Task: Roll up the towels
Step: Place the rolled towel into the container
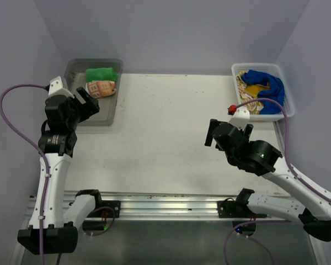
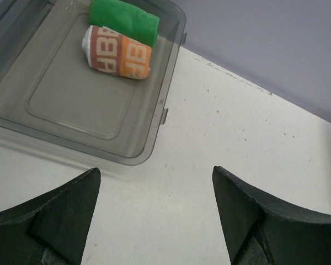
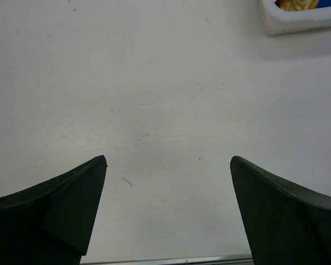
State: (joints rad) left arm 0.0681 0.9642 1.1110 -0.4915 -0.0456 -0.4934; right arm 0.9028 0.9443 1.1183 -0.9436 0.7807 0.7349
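A rolled bright green towel (image 1: 101, 74) and a rolled orange-and-white towel (image 1: 101, 88) lie side by side at the far end of a grey tray (image 1: 103, 112) at the back left. Both also show in the left wrist view, the green towel (image 2: 124, 19) and the orange-and-white towel (image 2: 118, 53). A deep blue towel (image 1: 266, 83) lies crumpled on a yellow-tan patterned towel (image 1: 252, 90) in a white basket (image 1: 262, 67) at the back right. My left gripper (image 1: 87, 101) (image 2: 156, 169) is open and empty over the tray's near right corner. My right gripper (image 1: 229, 128) (image 3: 168, 158) is open and empty over bare table.
The grey tray's near part (image 2: 83, 99) holds nothing. The white basket's corner (image 3: 298, 22) shows at the top right of the right wrist view. A metal rail (image 1: 165, 201) runs along the table's near edge between the arm bases. Lilac walls close in three sides.
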